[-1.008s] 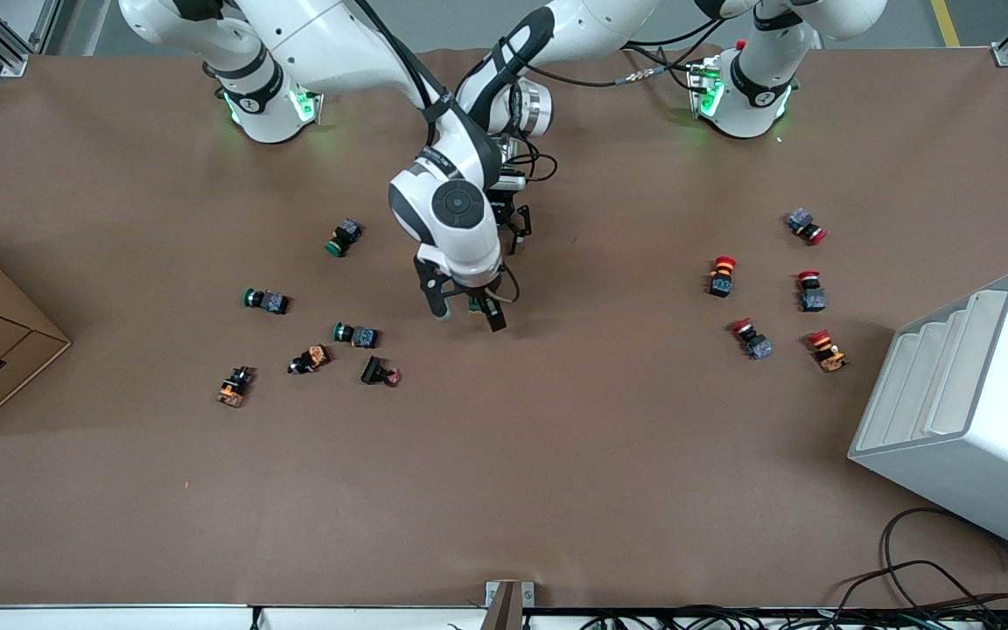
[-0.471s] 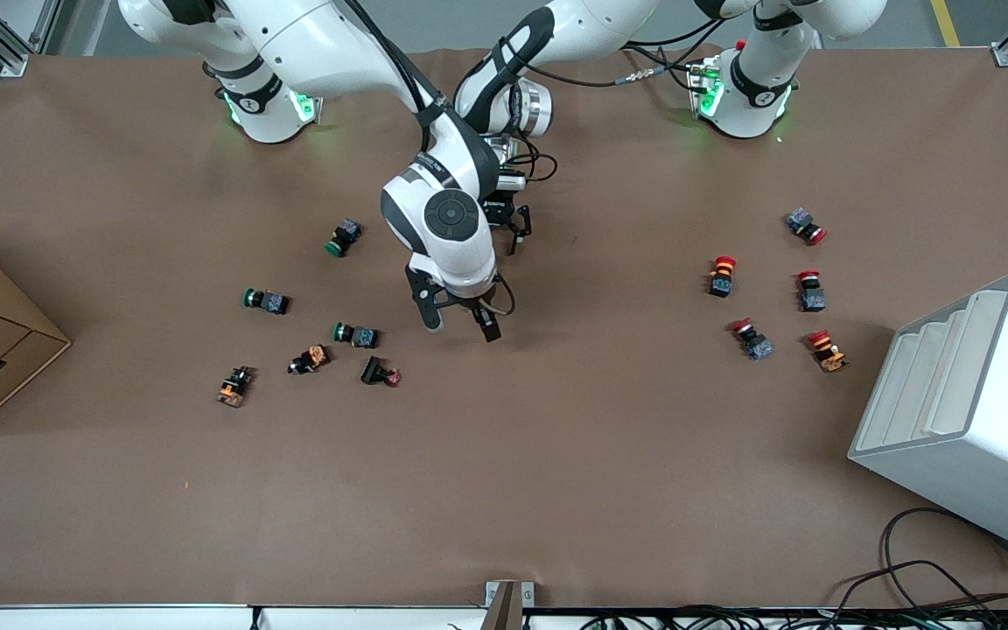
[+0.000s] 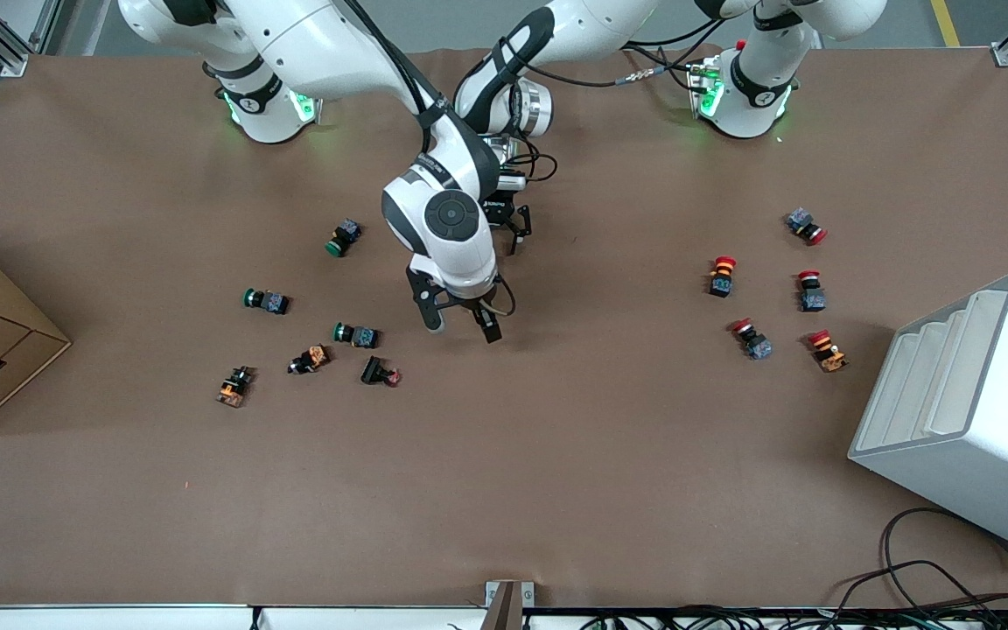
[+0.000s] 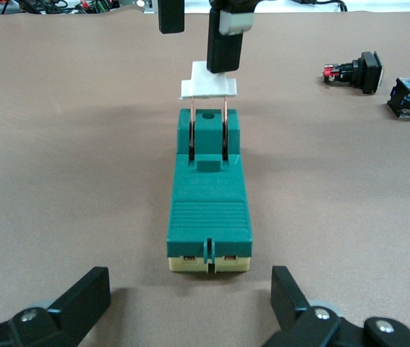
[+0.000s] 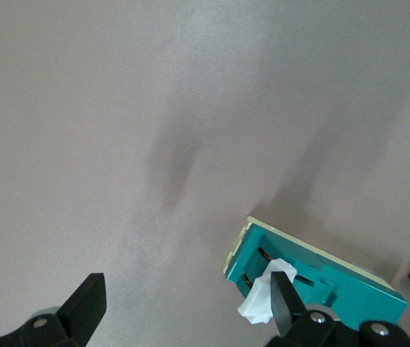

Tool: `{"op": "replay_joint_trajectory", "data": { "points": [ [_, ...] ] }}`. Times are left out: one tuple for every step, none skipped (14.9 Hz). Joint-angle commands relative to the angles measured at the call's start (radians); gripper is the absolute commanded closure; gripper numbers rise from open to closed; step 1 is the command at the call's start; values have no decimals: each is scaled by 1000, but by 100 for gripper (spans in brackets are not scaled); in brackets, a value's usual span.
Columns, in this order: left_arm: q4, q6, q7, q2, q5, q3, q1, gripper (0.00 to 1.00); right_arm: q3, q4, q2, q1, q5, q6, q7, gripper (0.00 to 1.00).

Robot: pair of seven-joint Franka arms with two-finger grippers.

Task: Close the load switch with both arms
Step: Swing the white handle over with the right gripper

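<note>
Left wrist view shows your open right gripper [image 4: 199, 32], one finger against the load switch [image 4: 208, 210] lever (raised); brace with the open left gripper [image 4: 190, 318], press steadily.

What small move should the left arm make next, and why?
Probably shut the left gripper on the load switch to steady it. Its open fingers stand at either side of the switch's cream end without touching it, while one finger of the open right gripper meets the white lever.
</note>
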Motion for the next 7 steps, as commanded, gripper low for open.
{"op": "replay_joint_trajectory", "data": {
  "points": [
    [2,64,-33,83,-46,-4,8,2,7,14,35,-12,-15,26,-11,0],
    [2,65,-33,83,-46,-4,8,2,7,19,43,-16,-15,28,-25,0],
    [2,65,-33,83,-46,-4,6,2,7,26,50,-21,-13,28,-34,0],
    [2,65,-33,83,-46,-4,6,2,7,31,56,-24,-13,28,-36,0],
    [2,65,-33,83,-46,-4,8,2,7,41,66,-24,-13,28,-36,0],
    [2,65,-33,83,-46,-4,8,2,7,51,72,-27,-13,28,-36,0],
    [2,65,-33,83,-46,-4,8,2,7,57,75,-30,-13,28,-37,0]
  ]
}}
